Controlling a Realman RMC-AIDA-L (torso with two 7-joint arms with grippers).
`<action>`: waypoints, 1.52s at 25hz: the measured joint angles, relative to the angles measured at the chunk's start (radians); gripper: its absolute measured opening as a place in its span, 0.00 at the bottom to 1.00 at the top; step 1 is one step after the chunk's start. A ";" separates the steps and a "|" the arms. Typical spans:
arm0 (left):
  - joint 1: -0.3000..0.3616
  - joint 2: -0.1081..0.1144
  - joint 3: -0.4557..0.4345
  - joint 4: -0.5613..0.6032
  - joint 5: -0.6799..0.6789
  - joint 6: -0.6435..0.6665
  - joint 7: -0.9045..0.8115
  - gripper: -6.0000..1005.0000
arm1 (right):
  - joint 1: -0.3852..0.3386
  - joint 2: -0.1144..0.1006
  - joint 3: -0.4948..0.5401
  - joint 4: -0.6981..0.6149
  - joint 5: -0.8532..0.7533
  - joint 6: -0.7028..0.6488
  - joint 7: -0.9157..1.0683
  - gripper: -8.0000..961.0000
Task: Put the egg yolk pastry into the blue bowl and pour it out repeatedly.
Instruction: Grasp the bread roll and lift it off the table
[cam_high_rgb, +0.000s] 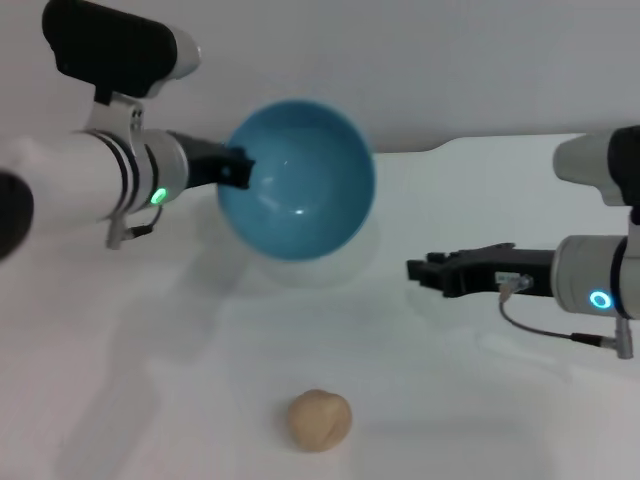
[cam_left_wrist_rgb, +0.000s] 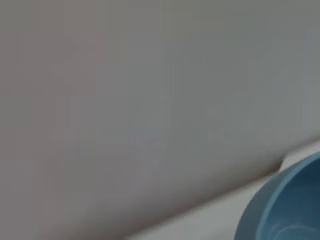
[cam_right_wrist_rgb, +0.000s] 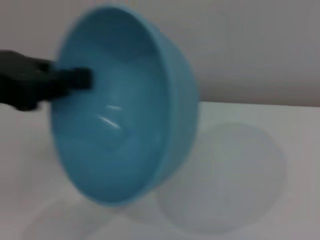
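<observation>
My left gripper (cam_high_rgb: 236, 168) is shut on the rim of the blue bowl (cam_high_rgb: 297, 178) and holds it tilted on its side above the table, its empty inside facing me. The bowl also shows in the right wrist view (cam_right_wrist_rgb: 125, 125), with the left gripper (cam_right_wrist_rgb: 75, 80) on its rim, and partly in the left wrist view (cam_left_wrist_rgb: 287, 210). The egg yolk pastry (cam_high_rgb: 320, 420), a small tan ball, lies on the table near the front edge, below the bowl and apart from it. My right gripper (cam_high_rgb: 420, 270) hovers at the right, above the table, empty.
The white table (cam_high_rgb: 200, 380) ends at a back edge against a grey wall (cam_high_rgb: 450, 70). The bowl's shadow (cam_right_wrist_rgb: 225, 175) falls on the table beneath it.
</observation>
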 joint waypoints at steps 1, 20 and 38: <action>-0.023 0.000 -0.027 -0.004 0.000 -0.073 0.000 0.00 | 0.006 0.001 0.000 0.006 0.006 0.023 0.007 0.38; -0.111 0.003 -0.109 -0.014 0.049 -0.391 0.009 0.00 | 0.201 -0.005 0.026 -0.193 0.195 0.348 0.007 0.42; -0.198 -0.006 -0.104 -0.065 0.029 -0.614 0.009 0.00 | 0.317 -0.003 -0.002 -0.198 -0.034 0.409 0.263 0.51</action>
